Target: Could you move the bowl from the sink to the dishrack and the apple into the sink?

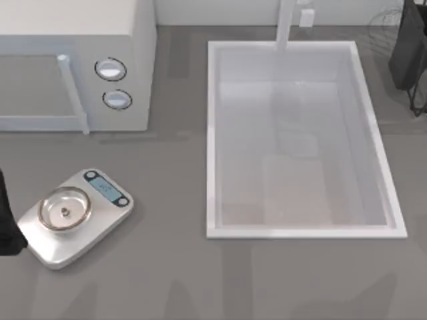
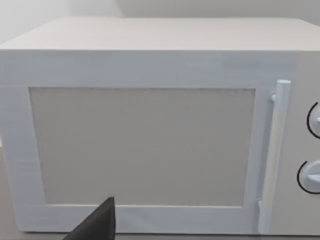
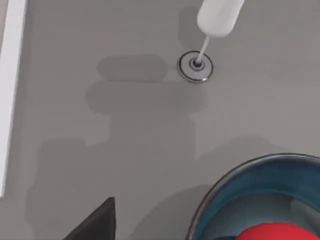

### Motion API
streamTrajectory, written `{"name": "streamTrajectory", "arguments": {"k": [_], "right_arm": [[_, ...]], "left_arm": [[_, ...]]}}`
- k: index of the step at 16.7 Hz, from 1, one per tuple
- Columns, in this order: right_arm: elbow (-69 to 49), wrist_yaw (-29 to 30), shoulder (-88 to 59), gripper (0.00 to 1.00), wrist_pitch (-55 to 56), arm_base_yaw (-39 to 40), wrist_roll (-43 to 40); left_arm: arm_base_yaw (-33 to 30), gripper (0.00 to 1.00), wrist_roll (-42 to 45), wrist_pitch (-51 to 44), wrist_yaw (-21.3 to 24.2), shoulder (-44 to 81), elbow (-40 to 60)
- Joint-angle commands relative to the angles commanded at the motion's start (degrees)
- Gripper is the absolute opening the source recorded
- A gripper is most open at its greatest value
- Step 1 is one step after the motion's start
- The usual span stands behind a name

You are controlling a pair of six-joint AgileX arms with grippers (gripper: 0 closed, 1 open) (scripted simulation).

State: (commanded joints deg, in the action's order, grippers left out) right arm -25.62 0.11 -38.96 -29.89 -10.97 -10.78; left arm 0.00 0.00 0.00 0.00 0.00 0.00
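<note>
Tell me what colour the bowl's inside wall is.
Glossy blue, seen best in the right wrist view: the bowl holds the red apple.

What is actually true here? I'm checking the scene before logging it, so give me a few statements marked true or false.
1. The scale sits to the left of the sink in the top view. True.
2. The microwave has its door open. False: the door is shut.
3. The right wrist view shows the apple inside the bowl. True.
4. The apple rests in the scale's pan. False: the pan holds no fruit.
5. The dishrack stands at the table's far left. False: it is at the far right corner.
</note>
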Motion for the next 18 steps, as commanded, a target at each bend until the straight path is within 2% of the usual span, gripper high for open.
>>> {"name": "streamTrajectory", "arguments": {"k": [6,10,18], "right_arm": [[-16.6,0.0,-25.4,1.0,-19.5,-7.1,-6.9],[-24.3,-0.1,-37.4,1.0,-28.6,-10.4,-10.2],[-27.2,-0.1,-41.8,1.0,-32.1,-11.4,-11.4]], "left_arm": [[0.0,1.0,0.0,0.0,0.0,0.0,0.0],[0.0,1.0,0.0,0.0,0.0,0.0,0.0],[0.0,1.0,0.0,0.0,0.0,0.0,0.0]]}}
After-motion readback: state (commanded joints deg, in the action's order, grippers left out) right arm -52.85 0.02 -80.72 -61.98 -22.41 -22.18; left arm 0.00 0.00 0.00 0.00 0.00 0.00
